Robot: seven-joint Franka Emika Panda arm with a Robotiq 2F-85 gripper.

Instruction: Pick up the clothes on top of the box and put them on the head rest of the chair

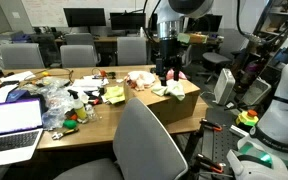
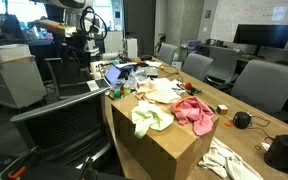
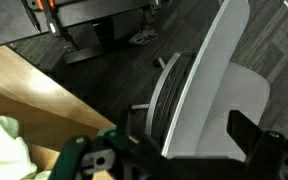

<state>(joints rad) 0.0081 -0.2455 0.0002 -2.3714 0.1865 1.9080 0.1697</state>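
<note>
Pale green and pink clothes (image 2: 152, 118) lie atop the box (image 2: 159, 150) beside a chair (image 2: 69, 118), the claw (image 3: 166, 150), cut off at the wrist view's edge, looks spread and empty, and the laptop (image 1: 14, 120) screen is unreadable.

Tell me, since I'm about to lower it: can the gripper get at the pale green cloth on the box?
Probably yes: the pale green cloth lies uncovered atop the cardboard box, and the gripper hangs off to the side with open fingers.

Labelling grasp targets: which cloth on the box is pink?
The pink cloth, rightmost on the box in an exterior view; the pale green cloth lies beside it.
</note>
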